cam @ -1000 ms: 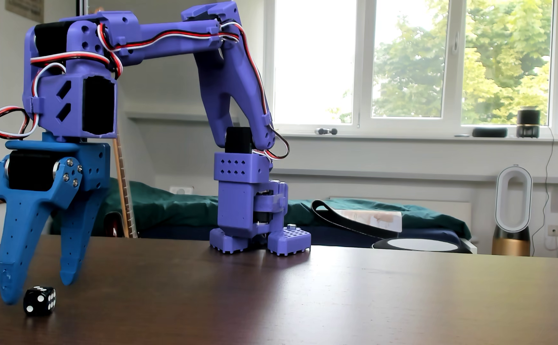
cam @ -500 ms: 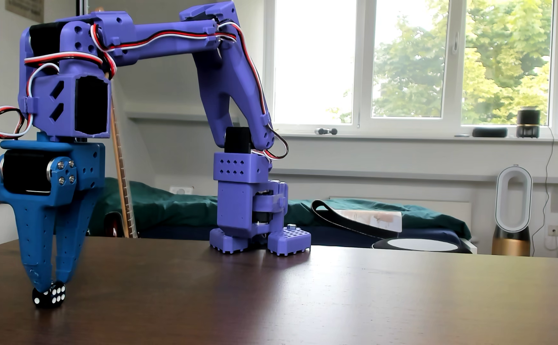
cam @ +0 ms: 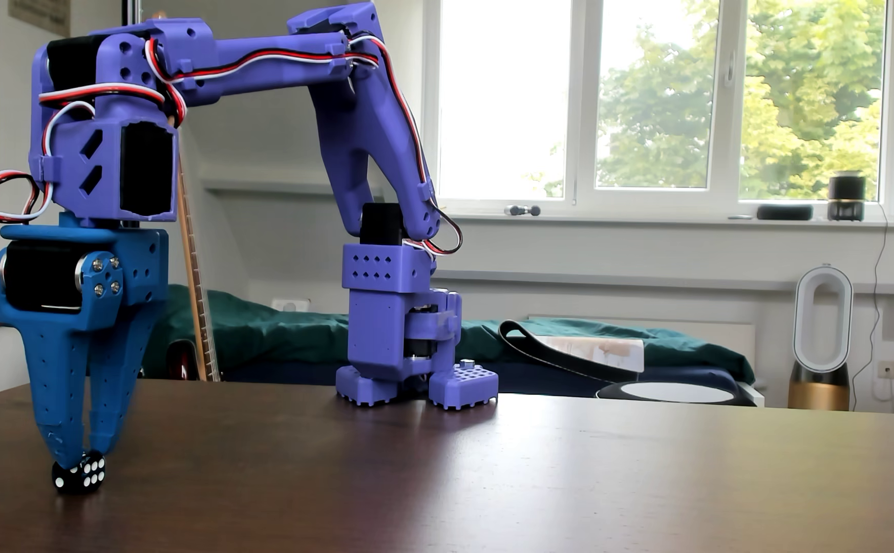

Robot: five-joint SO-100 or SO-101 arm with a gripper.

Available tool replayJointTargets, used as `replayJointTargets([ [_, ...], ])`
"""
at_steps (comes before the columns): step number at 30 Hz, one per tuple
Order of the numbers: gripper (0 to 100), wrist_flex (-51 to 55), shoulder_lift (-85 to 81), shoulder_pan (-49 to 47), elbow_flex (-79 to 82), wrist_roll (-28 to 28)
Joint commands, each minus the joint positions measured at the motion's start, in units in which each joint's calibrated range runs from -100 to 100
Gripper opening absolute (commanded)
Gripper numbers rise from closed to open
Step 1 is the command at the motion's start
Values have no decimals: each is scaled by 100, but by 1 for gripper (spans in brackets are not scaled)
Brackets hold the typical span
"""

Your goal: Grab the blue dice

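The blue dice [cam: 82, 476] is a small, almost black glossy cube with white pips. It rests on the dark wooden table [cam: 487, 468] at the near left. My gripper [cam: 83, 453] points straight down onto it from above. Its blue jaws are drawn together to a narrow slit. The left fingertip [cam: 63, 457] overlaps the dice's upper left and the right fingertip [cam: 100, 444] meets its top edge, so the tips pinch the dice's top. The dice's bottom still touches the table.
The purple arm base [cam: 407, 340] is clamped at the table's far edge, to the right of the gripper. Behind the table are a bed with a green cover [cam: 285, 329], a guitar neck [cam: 195, 298], a white fan [cam: 821, 329] and windows.
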Motion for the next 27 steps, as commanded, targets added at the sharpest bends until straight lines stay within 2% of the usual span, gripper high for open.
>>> replayJointTargets([
  [1, 2, -58, 83, 46, -166, 13],
  [7, 2, 10, -1047, -35, -175, -29],
  [17, 1, 19, -4412, -870, 241, -402],
  [22, 1, 19, -6773, -1345, 1543, -570],
  [27, 1, 19, -9686, -1811, 3659, -623],
])
